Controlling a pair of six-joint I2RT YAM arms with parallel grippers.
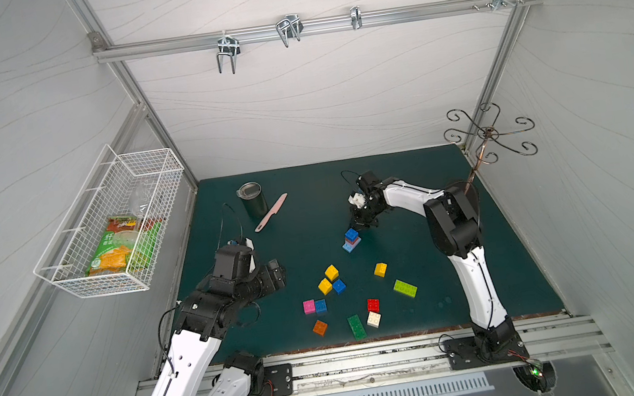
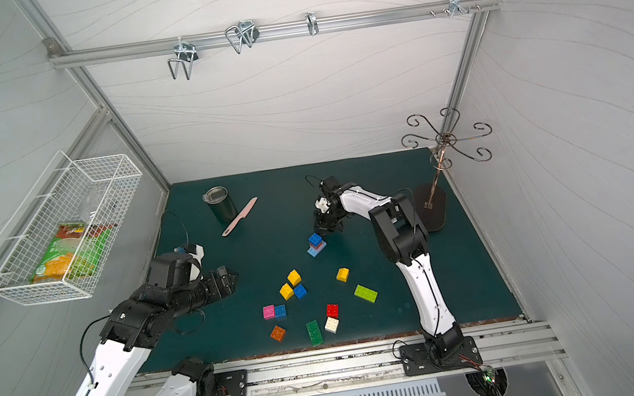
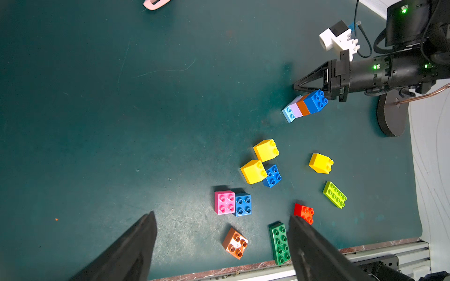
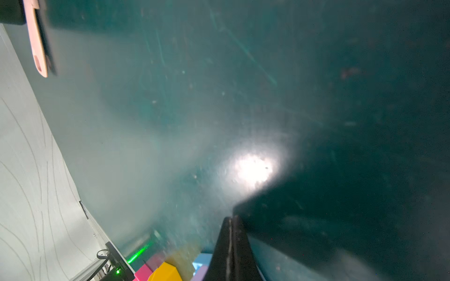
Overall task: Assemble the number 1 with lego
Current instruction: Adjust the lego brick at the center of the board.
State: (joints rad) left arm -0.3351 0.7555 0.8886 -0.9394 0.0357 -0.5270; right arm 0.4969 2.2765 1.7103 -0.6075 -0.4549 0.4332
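Fingers [image 3: 310, 79] of my right gripper [image 3: 295, 86] are pressed together with nothing between them. Their tip sits just beside the blue top brick of the stack [image 3: 304, 105], right of centre in the left wrist view, and I cannot tell whether it touches. The stack stands on the green mat [image 1: 300, 209] near the middle of both top views: a light blue base, then lilac, orange and blue. My left gripper [image 1: 277, 273] hangs over the left side of the mat, its fingers [image 3: 136, 245] spread wide and empty. I judge the step in hand to be building the upright stroke of the 1, with the blue brick wanting a firm press home. Next I need another square brick. That means lifting the right arm clear without tipping the column, opening, and picking from the loose lego [image 1: 331, 273] scattered lower in the frame: yellow, blue, pink, orange, red, white, green and lime. The only writing I find is on the green snack bag [image 1: 122, 249] in the wire basket [image 1: 75, 239] at the left, in white characters too small to read. I see no marking on the bricks.
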